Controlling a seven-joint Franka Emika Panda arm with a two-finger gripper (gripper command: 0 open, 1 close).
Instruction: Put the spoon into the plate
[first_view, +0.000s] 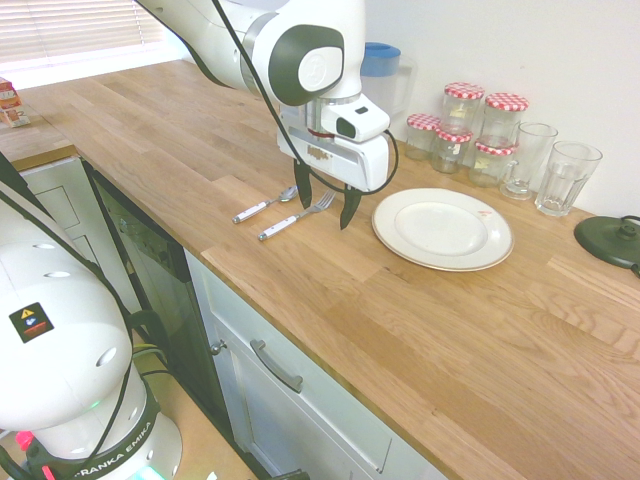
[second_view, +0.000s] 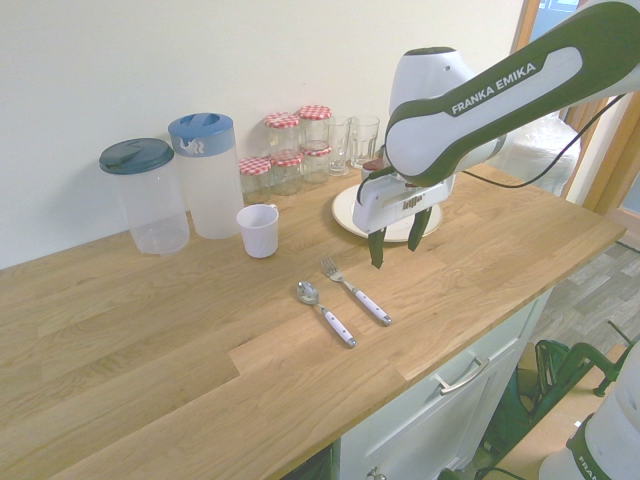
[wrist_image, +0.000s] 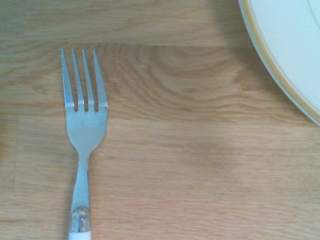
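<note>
The spoon (first_view: 262, 206) (second_view: 324, 312), silver-bowled with a white handle, lies flat on the wooden counter beside a white-handled fork (first_view: 296, 217) (second_view: 356, 291) (wrist_image: 84, 125). The cream plate (first_view: 442, 229) (second_view: 345, 212) (wrist_image: 290, 50) rests on the counter, bare, on the fork's other side. My gripper (first_view: 325, 204) (second_view: 398, 248) hangs open above the counter between the fork's tines and the plate, holding nothing. The wrist view shows the fork and the plate's edge; the spoon is outside it.
Several red-lidded jars (first_view: 470, 120) (second_view: 290, 140) and two glasses (first_view: 548, 165) (second_view: 352, 140) stand by the wall behind the plate. Two lidded plastic jugs (second_view: 175, 180) and a white cup (second_view: 259, 230) stand further along. A dark round object (first_view: 612, 240) sits beyond the plate.
</note>
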